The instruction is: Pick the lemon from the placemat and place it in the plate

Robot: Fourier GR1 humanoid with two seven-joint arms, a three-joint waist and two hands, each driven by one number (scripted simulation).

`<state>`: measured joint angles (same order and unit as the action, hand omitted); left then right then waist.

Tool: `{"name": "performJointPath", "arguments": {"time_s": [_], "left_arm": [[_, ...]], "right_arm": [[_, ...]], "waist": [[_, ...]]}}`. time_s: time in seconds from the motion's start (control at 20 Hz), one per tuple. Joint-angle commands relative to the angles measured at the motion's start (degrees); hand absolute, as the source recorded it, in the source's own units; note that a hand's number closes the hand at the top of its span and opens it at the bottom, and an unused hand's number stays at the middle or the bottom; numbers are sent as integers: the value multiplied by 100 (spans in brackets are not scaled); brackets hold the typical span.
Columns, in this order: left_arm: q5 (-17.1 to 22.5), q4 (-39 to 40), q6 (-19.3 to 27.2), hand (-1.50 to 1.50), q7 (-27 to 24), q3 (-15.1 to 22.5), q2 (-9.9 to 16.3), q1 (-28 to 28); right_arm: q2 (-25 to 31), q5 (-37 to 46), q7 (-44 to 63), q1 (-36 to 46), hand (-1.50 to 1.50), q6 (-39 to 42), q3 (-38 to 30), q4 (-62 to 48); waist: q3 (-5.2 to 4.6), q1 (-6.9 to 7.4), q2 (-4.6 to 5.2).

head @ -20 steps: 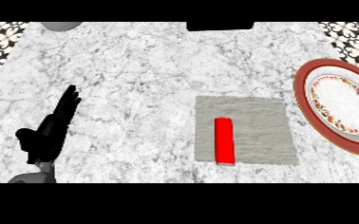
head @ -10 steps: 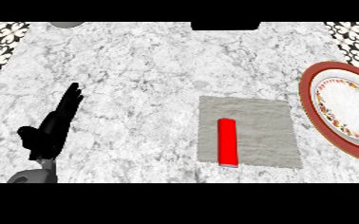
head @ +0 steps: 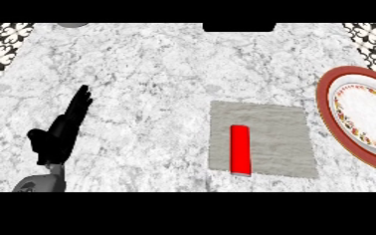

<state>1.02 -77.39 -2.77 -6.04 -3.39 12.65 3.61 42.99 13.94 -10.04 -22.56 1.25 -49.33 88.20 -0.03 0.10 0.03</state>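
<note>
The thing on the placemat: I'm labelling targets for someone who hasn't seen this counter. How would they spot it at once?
On the marble counter, find the grey placemat just left of the red-rimmed plate. On the mat's left half lies a red bar, long and narrow, reaching the near edge. It is the only bright red, straight-sided item here, and it is no lemon.

Black left hand [head: 62, 132] — grey forearm [head: 40, 184].

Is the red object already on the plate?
No, the red object lies on the grey placemat, left of the plate.
</note>
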Motion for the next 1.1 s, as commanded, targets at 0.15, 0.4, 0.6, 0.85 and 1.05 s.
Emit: {"name": "performJointPath", "arguments": {"time_s": [0.15, 0.4, 0.6, 0.85, 1.05], "left_arm": [[20, -62, -111, 0, 44, -78, -7, 16], [56, -105, -209, 0, -16, -181, 112, -52], [-240, 14, -98, 0, -388, 56, -126, -300], [-65, -71, -223, 0, -91, -180, -13, -192], [16, -55, -279, 0, -68, -201, -8, -18]], "right_arm": [[-35, 420, 527, 937, 150, 261, 742, 1], [-129, 965, 861, 2173, 150, -208, 1801, -652], [-243, 1337, 824, 2890, 150, -405, 2232, -1392], [-612, 1721, 1040, 3505, 150, -711, 2635, -1919], [-1027, 1290, 1200, 4146, -150, -1240, 2195, -2714]], "waist": [[2, 4, -3], [5, 108, 15], [5, 83, 12], [4, 42, 4], [7, 82, 18]]}}
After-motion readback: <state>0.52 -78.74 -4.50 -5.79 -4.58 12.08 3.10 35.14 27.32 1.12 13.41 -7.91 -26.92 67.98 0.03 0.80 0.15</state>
